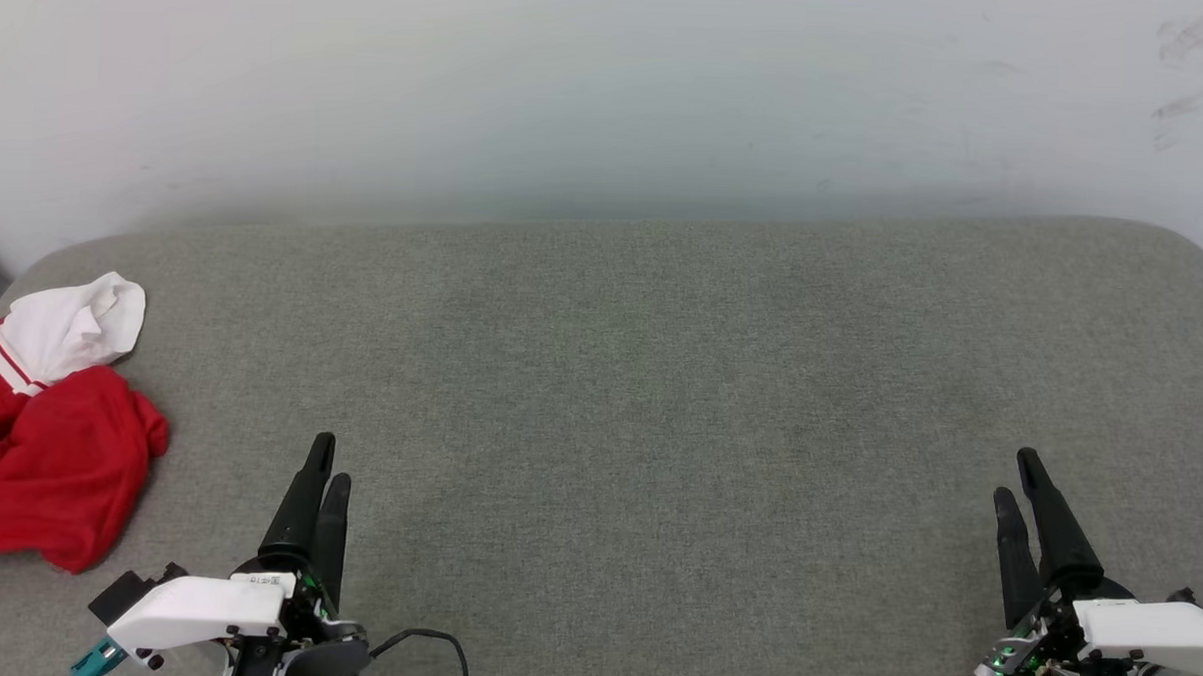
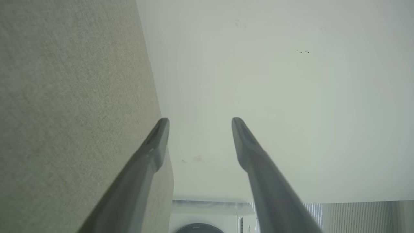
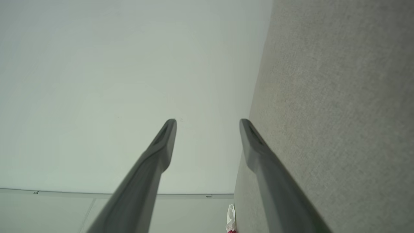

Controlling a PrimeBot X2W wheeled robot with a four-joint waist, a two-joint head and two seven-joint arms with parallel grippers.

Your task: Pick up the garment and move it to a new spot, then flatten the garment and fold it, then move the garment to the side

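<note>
- The garment (image 1: 48, 439), a crumpled red jersey T-shirt with a white sleeve and red-and-white striped trim, lies bunched at the far left of the grey woven-fabric pad (image 1: 660, 380). The head view's edge cuts part of it off.
- From my left gripper (image 1: 333, 459) it lies to the left and slightly ahead, near but not touching. From my right gripper (image 1: 1015, 474) it is well apart, across the whole pad. I judge the left arm the nearer one for the pick-up.
- The heap's long axis runs roughly away from me, with the white sleeve at the far end and the red body nearer.
- Both grippers point forward toward the pale wall (image 1: 611, 78), not at the cloth.
- The head view sees the fingers edge-on, so their gap is hard to read there. Each wrist view shows its own pair spread wide with nothing between them.
- The right wrist view also catches a sliver of white and red cloth at its bottom edge, beside the pad.
</note>
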